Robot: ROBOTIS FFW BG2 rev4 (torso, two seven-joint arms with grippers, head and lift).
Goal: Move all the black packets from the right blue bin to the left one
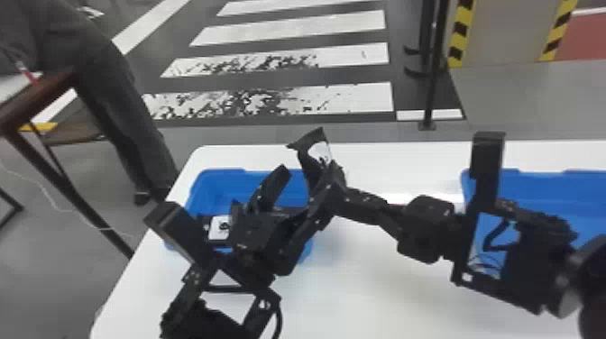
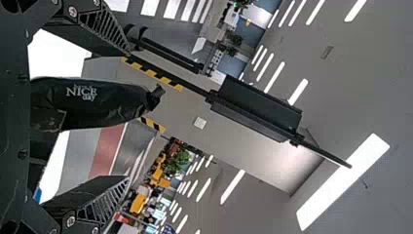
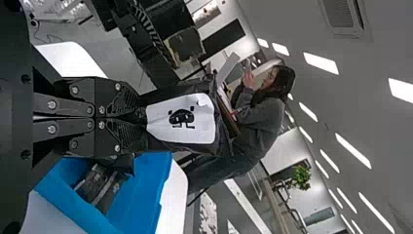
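In the head view the right gripper is over the left blue bin, shut on a black packet with a white panel. The left gripper stands open there, its fingers on either side of that packet. The right wrist view shows the right gripper pinching the packet. In the left wrist view a black packet with white lettering lies between the open fingers of the left gripper. Another packet shows in the left bin. The right blue bin is partly behind the right arm.
Both bins stand on a white table. The two arms reach close together over the left bin. A dark pole rises behind the table, and a brown table stands at the far left.
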